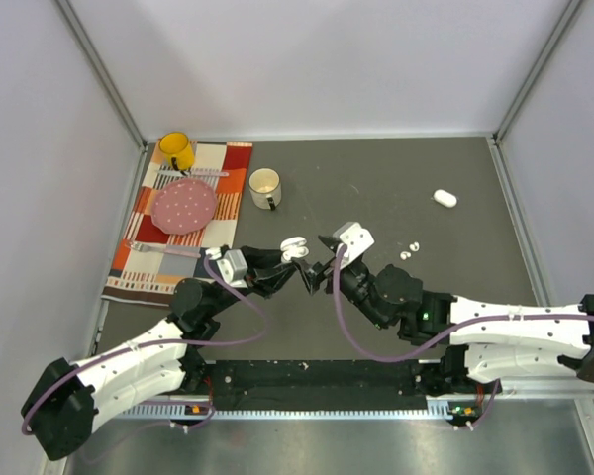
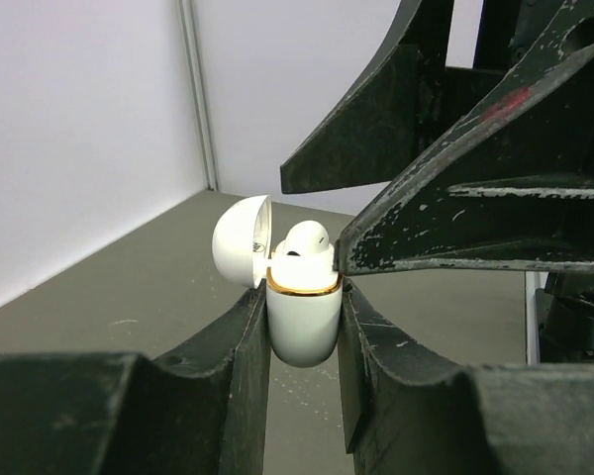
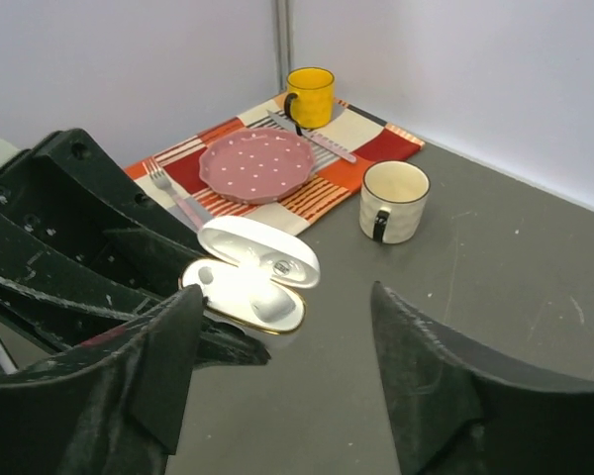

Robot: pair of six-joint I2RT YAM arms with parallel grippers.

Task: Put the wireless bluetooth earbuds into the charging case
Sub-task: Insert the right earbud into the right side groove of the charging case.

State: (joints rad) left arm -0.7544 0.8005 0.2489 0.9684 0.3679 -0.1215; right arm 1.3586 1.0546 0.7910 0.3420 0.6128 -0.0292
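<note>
My left gripper (image 1: 289, 259) is shut on the white charging case (image 1: 293, 247), holding it by its lower shell with the lid open. In the left wrist view the gripper (image 2: 301, 297) clamps the gold-rimmed case (image 2: 302, 327), and one earbud (image 2: 304, 240) sits in it. In the right wrist view the case (image 3: 240, 259) shows one earbud (image 3: 270, 302) in the right slot; the left slot is empty. My right gripper (image 1: 319, 261) is open and empty just right of the case, as the right wrist view (image 3: 287, 366) also shows. Two loose earbuds (image 1: 409, 250) lie on the table to the right.
A second, closed white case (image 1: 445, 199) lies far right. A white mug (image 1: 265, 188) stands behind the grippers. At far left a striped placemat (image 1: 144, 262) carries a pink plate (image 1: 185, 205), a yellow mug (image 1: 176, 150) and a fork (image 3: 173, 193). Walls enclose the table.
</note>
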